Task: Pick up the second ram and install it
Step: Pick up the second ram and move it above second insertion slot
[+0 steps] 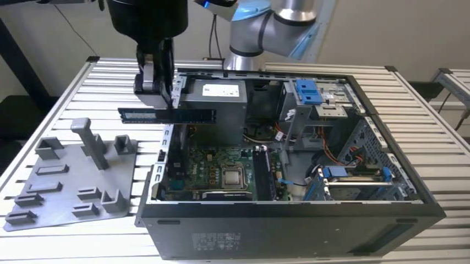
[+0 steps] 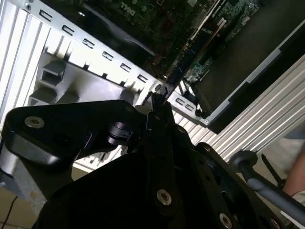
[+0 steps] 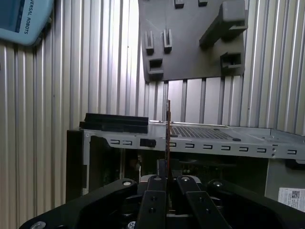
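Observation:
The second ram [image 1: 192,115], a long dark bluish-green stick, hangs level above the rear left edge of the open computer case [image 1: 294,231]. My gripper [image 1: 164,105] is shut on it near its middle, coming down from above. In the first wrist view the ram [image 3: 168,125] shows edge-on as a thin upright strip rising from between the black fingers [image 3: 151,191], over the case's metal wall [image 3: 228,143]. On the motherboard [image 1: 209,165], dark memory slots [image 1: 263,175] run beside the silver processor [image 1: 233,177], well below and to the exterior view's right of the ram.
A grey fixture plate [image 1: 70,184] with upright pegs lies on the slatted table [image 1: 66,99] at the exterior view's left of the case. Inside the case are a power supply [image 1: 220,96], blue drive brackets [image 1: 309,91] and cables. A person's arm [image 2: 295,171] shows at one edge.

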Robot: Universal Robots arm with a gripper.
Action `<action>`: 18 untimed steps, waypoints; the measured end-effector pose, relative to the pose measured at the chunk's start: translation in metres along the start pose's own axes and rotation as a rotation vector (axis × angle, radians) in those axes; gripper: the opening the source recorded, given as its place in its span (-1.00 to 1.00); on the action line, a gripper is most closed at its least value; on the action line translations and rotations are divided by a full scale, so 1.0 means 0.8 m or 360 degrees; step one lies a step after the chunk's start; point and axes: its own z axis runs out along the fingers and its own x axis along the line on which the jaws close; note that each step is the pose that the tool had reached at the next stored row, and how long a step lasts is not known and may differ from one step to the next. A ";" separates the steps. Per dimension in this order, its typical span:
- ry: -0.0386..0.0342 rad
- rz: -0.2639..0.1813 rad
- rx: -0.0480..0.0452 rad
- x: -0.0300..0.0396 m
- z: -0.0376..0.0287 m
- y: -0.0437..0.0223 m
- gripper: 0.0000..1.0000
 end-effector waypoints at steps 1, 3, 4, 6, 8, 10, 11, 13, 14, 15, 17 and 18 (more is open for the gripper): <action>0.0000 0.0000 -0.0001 0.0002 -0.0002 -0.0051 -0.72; 0.0000 0.0000 -0.0002 0.0006 -0.0005 -0.0157 -0.72; 0.0000 0.0000 -0.0002 0.0008 -0.0006 -0.0209 -0.72; 0.0000 0.0000 -0.0003 0.0012 -0.0010 -0.0313 -0.72; 0.0000 0.0000 -0.0004 0.0016 -0.0014 -0.0421 -0.72; 0.0000 0.0000 -0.0006 0.0021 -0.0018 -0.0529 -0.72; 0.0000 0.0000 -0.0006 0.0023 -0.0020 -0.0584 -0.72; 0.0000 0.0000 -0.0008 0.0028 -0.0023 -0.0697 -0.72; 0.0000 -0.0001 -0.0008 0.0029 -0.0025 -0.0752 -0.72; 0.0000 0.0000 -0.0008 0.0031 -0.0027 -0.0808 -0.72; 0.0000 0.0000 -0.0009 0.0035 -0.0031 -0.0920 -0.72; 0.0000 0.0000 -0.0009 0.0036 -0.0033 -0.0976 -0.72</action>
